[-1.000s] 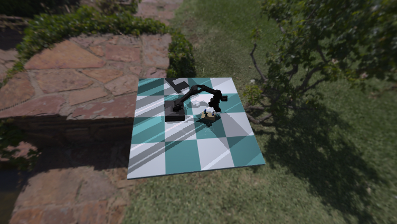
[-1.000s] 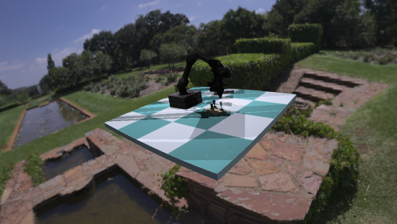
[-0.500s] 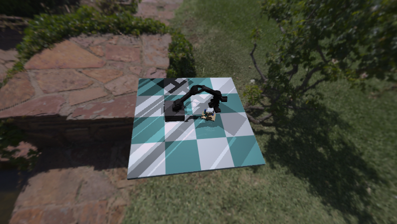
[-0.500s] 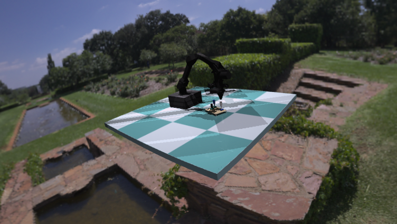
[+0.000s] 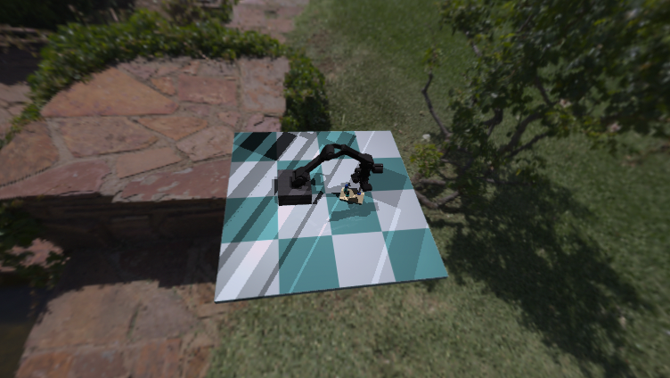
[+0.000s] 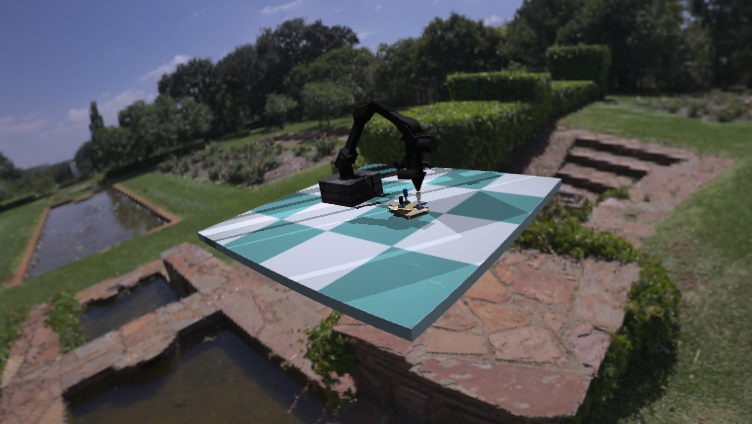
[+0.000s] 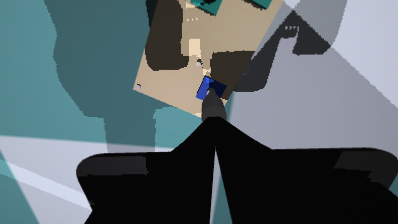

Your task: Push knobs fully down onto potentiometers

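From the left of the wrist view, we have the checkered surface in teal and grey, then the tan circuit board lying at a slant. At its near right corner sits a small blue component, and our gripper, fingers pressed together with nothing between them, has its tip right on or just over that blue part. We cannot tell whether it presses or only hovers. At the top edge we see the teal bodies of the potentiometers, cut off by the frame; their knobs are out of this view.

In the exterior view, the board stands near the middle of the surface, with one blue knob standing tall to the left and the gripper pointing down beside it on the right.

Our worry is that the tip is close to the board's corner. If we bear down here, off the knob's axis, the board could tip on its short legs or slide. A closed tip is narrow, so it could slip off a rounded knob top and shove sideways, and that side load is what we judge likeliest to crack a potentiometer loose. The tall knob suggests a push is yet to be made.
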